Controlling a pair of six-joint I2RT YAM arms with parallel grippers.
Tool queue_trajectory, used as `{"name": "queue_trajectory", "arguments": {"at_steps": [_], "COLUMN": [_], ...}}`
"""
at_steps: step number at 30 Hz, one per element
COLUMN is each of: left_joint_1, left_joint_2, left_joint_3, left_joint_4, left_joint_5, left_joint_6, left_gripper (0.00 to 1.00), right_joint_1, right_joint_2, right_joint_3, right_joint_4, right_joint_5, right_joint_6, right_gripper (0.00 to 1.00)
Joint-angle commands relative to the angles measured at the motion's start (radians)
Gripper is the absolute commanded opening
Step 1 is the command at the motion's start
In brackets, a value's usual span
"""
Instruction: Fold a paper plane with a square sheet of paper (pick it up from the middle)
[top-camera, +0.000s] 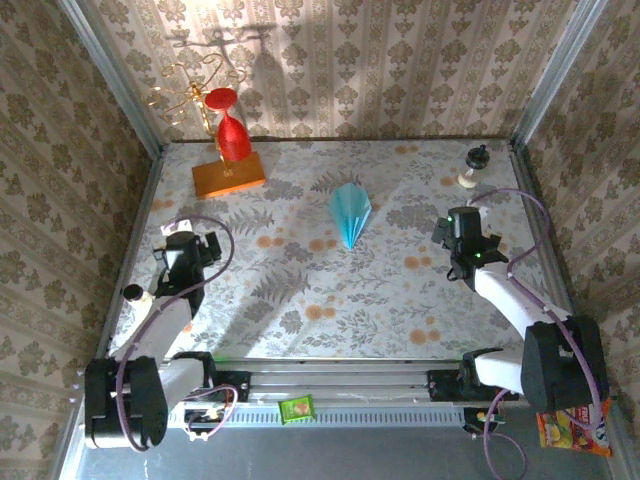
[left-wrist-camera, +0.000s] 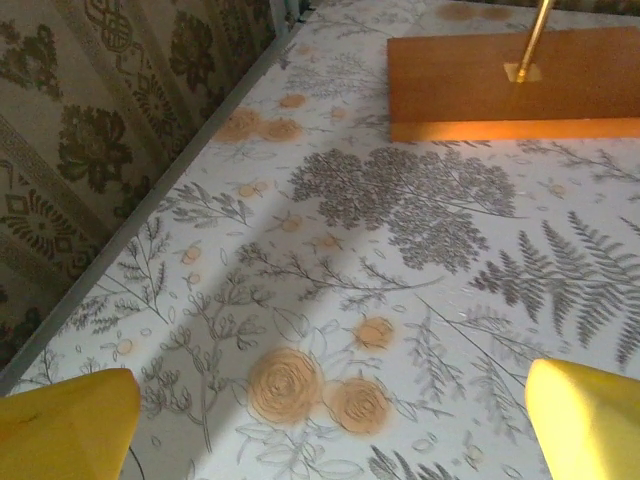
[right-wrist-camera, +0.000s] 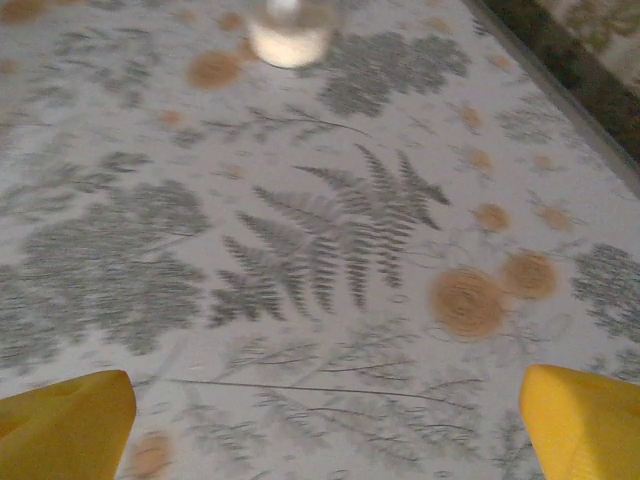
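The paper plane (top-camera: 350, 212) lies folded on the tabletop (top-camera: 300, 300), well apart from both arms. Your left pincer (left-wrist-camera: 325, 425) and right pincer (right-wrist-camera: 325, 425) gape wide, empty — pull back high, without brushing it.

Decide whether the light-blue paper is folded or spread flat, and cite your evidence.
Folded: the paper plane lies as a narrow kite shape with a sharp tip and centre crease.

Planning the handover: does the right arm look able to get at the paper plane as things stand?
Probably yes: the paper plane lies alone mid-table, with only bare tablecloth between it and the right arm, whose fingers stand open and empty.
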Motion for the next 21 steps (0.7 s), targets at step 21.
{"name": "queue_trajectory", "arguments": {"at_steps": [21], "left_joint_1": [0.066], "left_joint_2": [0.497], "left_joint_3": [-0.076], "left_joint_4": [0.801], "left_joint_5": [0.354], "left_joint_6": [0.162], "left_gripper": [1.00], "right_joint_1": [-0.081], "right_joint_2": [0.275], "right_joint_3": [-0.214], "right_joint_4": [0.864], "right_joint_5": [-0.317], "right_joint_6": [-0.275], "right_gripper": [1.00]}}
